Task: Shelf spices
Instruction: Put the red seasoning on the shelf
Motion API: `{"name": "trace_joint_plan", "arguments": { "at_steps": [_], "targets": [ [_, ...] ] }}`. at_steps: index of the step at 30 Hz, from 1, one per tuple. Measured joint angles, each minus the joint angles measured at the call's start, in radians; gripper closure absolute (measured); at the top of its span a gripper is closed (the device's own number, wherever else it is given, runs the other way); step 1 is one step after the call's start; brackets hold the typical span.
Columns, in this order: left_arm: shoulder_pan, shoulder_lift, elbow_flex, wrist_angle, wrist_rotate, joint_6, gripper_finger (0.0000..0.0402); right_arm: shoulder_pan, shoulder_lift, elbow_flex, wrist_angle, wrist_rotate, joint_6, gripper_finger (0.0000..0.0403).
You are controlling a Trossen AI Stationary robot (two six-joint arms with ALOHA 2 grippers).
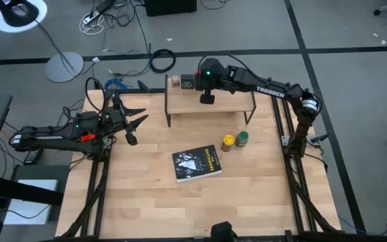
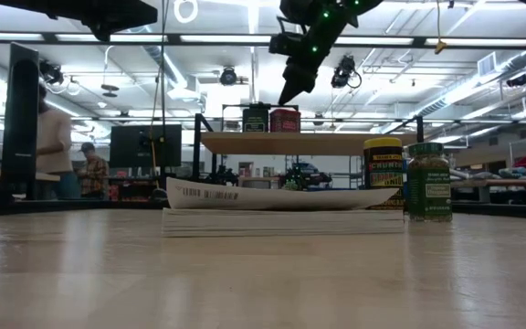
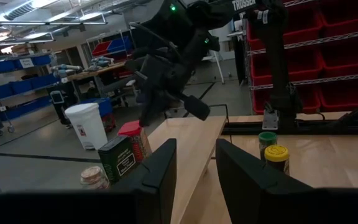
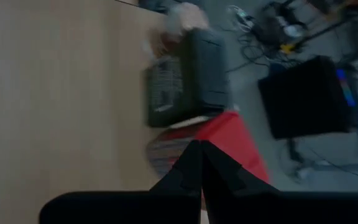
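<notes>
The shelf (image 1: pixel 213 102) (image 2: pixel 299 142) stands at the table's far edge. On its left end stand the pale little jar (image 1: pixel 175 82) (image 3: pixel 94 177), the dark green-black tin (image 1: pixel 187 83) (image 2: pixel 256 119) (image 4: pixel 185 87) and the red tin (image 2: pixel 285 120) (image 4: pixel 232 140). My right gripper (image 1: pixel 207 98) (image 2: pixel 287 95) (image 4: pixel 201 149) is shut, pointing down just above the red tin and apart from it. The yellow-topped jar (image 1: pixel 228 141) (image 2: pixel 383 174) and the green-topped jar (image 1: pixel 242 138) (image 2: pixel 428 181) stand on the table in front of the shelf's right end. My left gripper (image 1: pixel 133 125) (image 3: pixel 194 168) waits open at the table's left side.
A flat black book (image 1: pixel 197 163) (image 2: pixel 272 208) lies mid-table, near of the two jars. The shelf's middle and right part is bare plank. Cables and a lamp base lie on the floor beyond the far edge. People stand in the room behind.
</notes>
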Motion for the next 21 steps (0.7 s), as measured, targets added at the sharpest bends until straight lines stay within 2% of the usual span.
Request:
{"name": "trace_joint_plan", "arguments": {
  "at_steps": [3,8,15,21],
  "targets": [
    [0.0,0.0,0.0,0.0,0.0,0.0,0.0284,-0.01,0.0,0.007,0.04,0.026,-0.028,0.0403],
    [0.0,0.0,0.0,0.0,0.0,0.0,0.0284,-0.039,0.0,0.059,0.019,-0.085,-0.059,0.0402],
    [0.001,0.0,0.0,-0.028,0.0,0.0,0.0284,-0.036,0.0,0.207,-0.14,-0.097,-0.035,0.0402],
    [0.001,0.0,0.0,-0.024,0.0,0.0,0.0284,-0.116,-0.001,0.316,-0.321,-0.205,-0.004,0.0381]
  ]
}}
